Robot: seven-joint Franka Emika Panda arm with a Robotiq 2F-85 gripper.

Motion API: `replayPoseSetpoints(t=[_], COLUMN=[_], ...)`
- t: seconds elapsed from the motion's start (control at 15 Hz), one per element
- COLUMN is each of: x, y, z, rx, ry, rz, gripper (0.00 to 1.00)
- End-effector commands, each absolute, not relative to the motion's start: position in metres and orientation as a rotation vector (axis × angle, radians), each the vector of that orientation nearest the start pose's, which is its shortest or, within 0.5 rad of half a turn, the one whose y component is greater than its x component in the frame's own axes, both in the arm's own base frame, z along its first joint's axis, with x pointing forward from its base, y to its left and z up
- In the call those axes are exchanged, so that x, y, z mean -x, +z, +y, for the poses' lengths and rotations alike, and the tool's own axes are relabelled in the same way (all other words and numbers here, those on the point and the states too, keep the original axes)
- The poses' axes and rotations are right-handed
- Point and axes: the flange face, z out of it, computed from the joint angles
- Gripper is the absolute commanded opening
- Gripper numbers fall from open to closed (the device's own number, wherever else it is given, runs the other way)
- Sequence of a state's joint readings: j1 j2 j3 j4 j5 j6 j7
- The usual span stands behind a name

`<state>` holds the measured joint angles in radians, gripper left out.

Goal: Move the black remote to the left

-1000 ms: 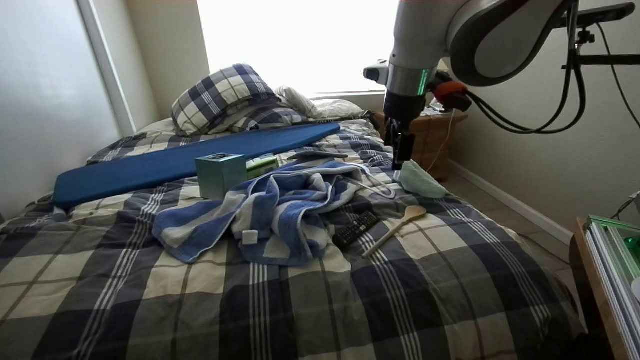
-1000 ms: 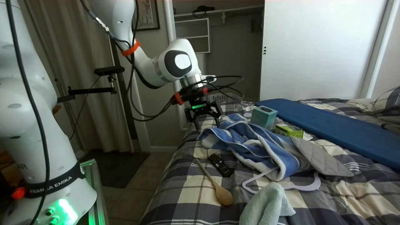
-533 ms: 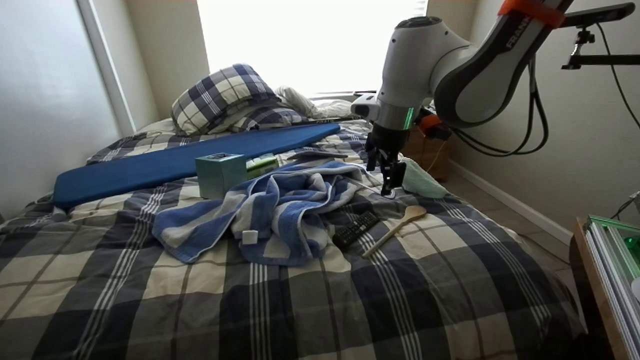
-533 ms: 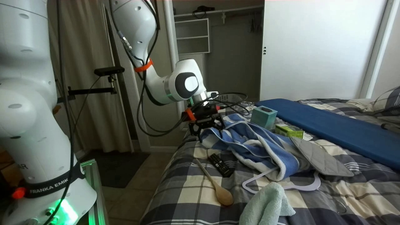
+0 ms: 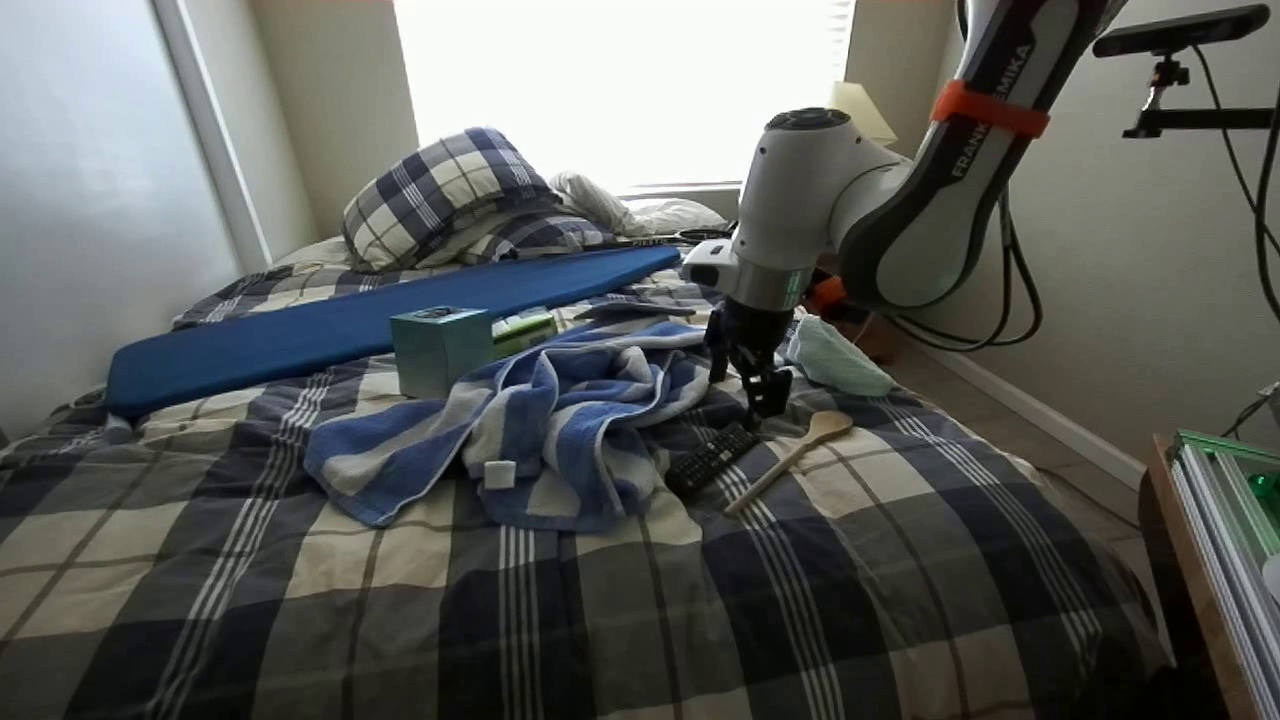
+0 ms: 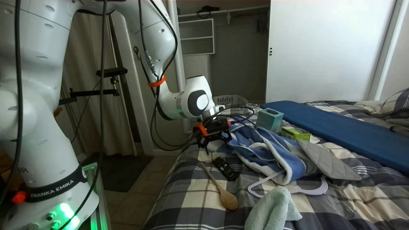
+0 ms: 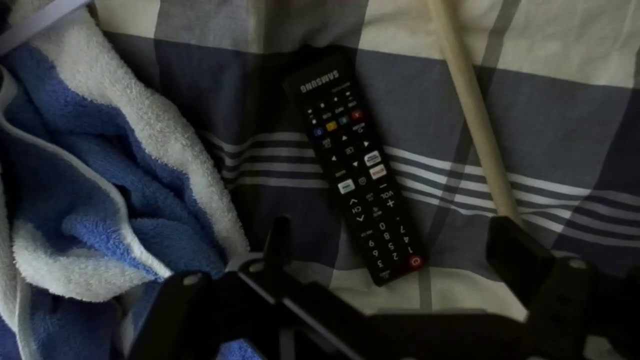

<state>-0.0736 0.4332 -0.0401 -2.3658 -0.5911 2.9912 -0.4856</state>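
The black remote lies flat on the plaid bed cover, tilted in the wrist view with its number-key end toward the gripper. It also shows in both exterior views. My gripper is open and empty, its fingers wide apart, with the remote's near end between them in the wrist view. In an exterior view the gripper hangs above the bed near the far end of the remote. It also shows in an exterior view, beside the towel.
A striped blue towel lies close on one side of the remote, a wooden spoon on the other. A white hanger, pale green cloth, teal box and long blue board are on the bed.
The arm has come down and the gripper has moved closer to the remote, dropping toward the bed. The remote, towel and spoon have not moved.
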Motion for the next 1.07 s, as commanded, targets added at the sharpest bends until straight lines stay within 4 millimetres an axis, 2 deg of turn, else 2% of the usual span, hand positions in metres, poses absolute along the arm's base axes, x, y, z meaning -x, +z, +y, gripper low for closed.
replayPoseSetpoints(t=[0.0, 0.13, 0.6, 1.0], x=[-0.512, -0.512, -0.512, -0.522], y=[0.161, 0.162, 0.12, 0.094], z=[-0.02, -0.02, -0.016, -0.028], rx=[2.968, 2.969, 2.891, 2.83], ry=[-0.213, -0.218, -0.202, -0.281], rz=[-1.533, -1.534, -1.643, -1.761], gripper=[1.0, 1.0, 1.0, 1.0])
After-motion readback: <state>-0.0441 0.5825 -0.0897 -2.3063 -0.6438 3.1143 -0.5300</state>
